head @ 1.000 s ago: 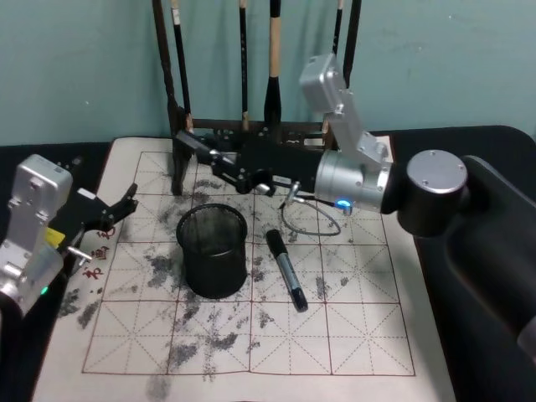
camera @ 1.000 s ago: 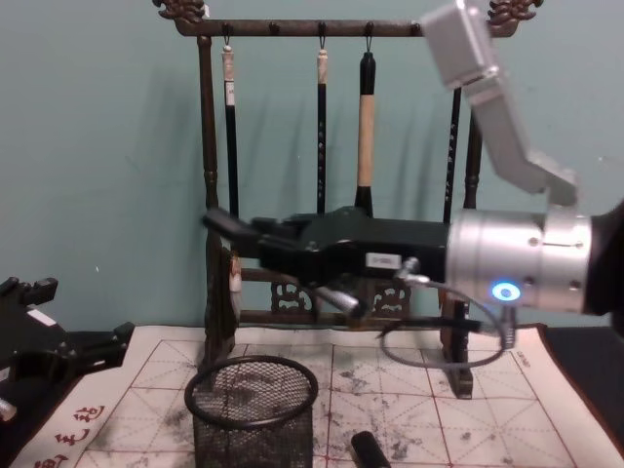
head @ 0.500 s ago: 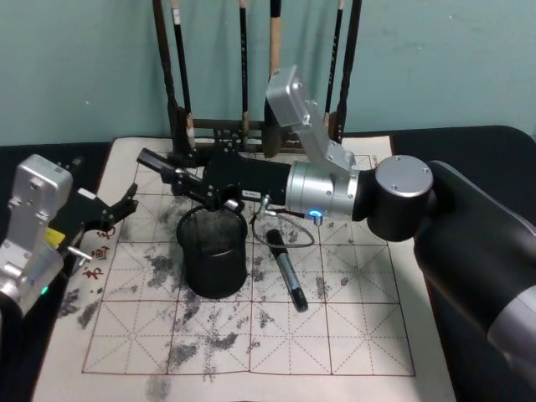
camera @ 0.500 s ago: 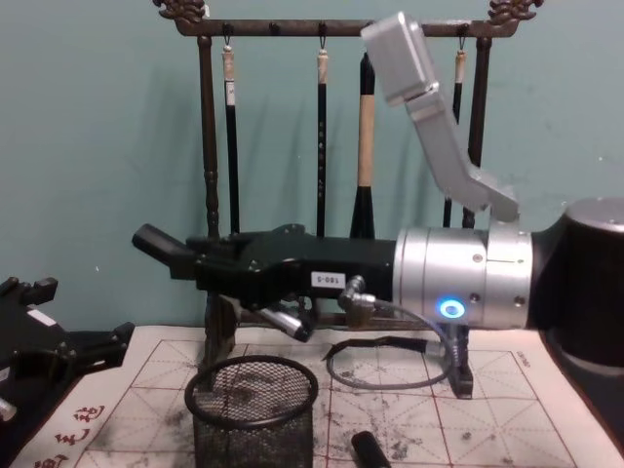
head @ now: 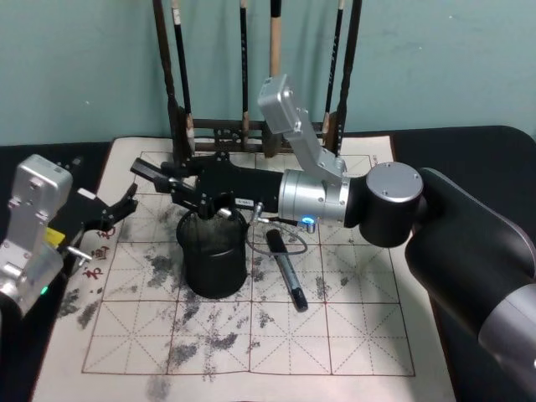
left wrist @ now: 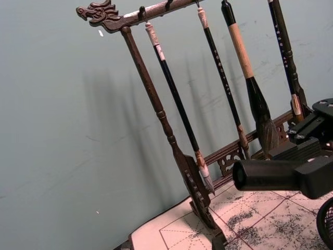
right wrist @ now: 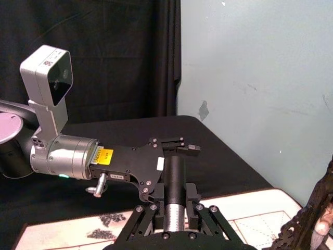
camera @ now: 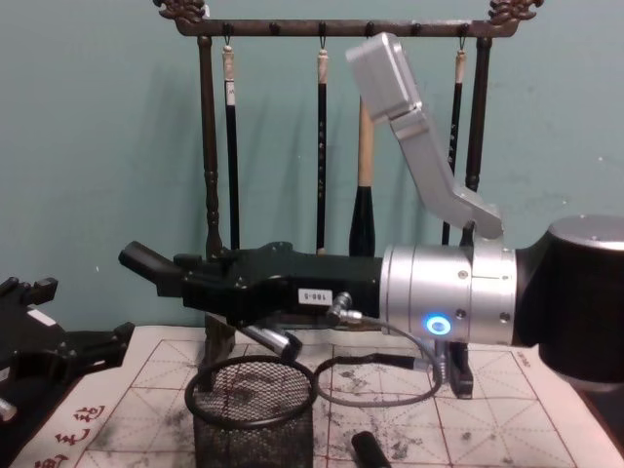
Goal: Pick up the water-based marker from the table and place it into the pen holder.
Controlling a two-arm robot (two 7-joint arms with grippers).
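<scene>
My right gripper [head: 188, 186] [camera: 229, 288] reaches in from the right, shut on a water-based marker [camera: 146, 265] with a black cap and a silver barrel. The marker lies slanted along the fingers. Its silver end [camera: 273, 341] hangs just above the mouth of the pen holder [head: 212, 251] [camera: 253, 414], a black mesh cup on the mat. In the right wrist view the held marker [right wrist: 174, 179] runs forward between the fingers. A second marker [head: 286, 270] [camera: 369, 450] lies flat on the mat right of the holder. My left gripper [head: 126, 203] is parked open at the left.
A tall dark wooden rack of hanging brushes [head: 251, 126] [camera: 322, 29] [left wrist: 171, 146] stands close behind the holder, against a teal wall. An ink-stained gridded mat [head: 352, 335] covers the black table. There is free mat in front of and right of the holder.
My right arm swung left and down from beside the brush rack, bringing the held marker over the pen holder. The left arm and the marker on the mat have not moved.
</scene>
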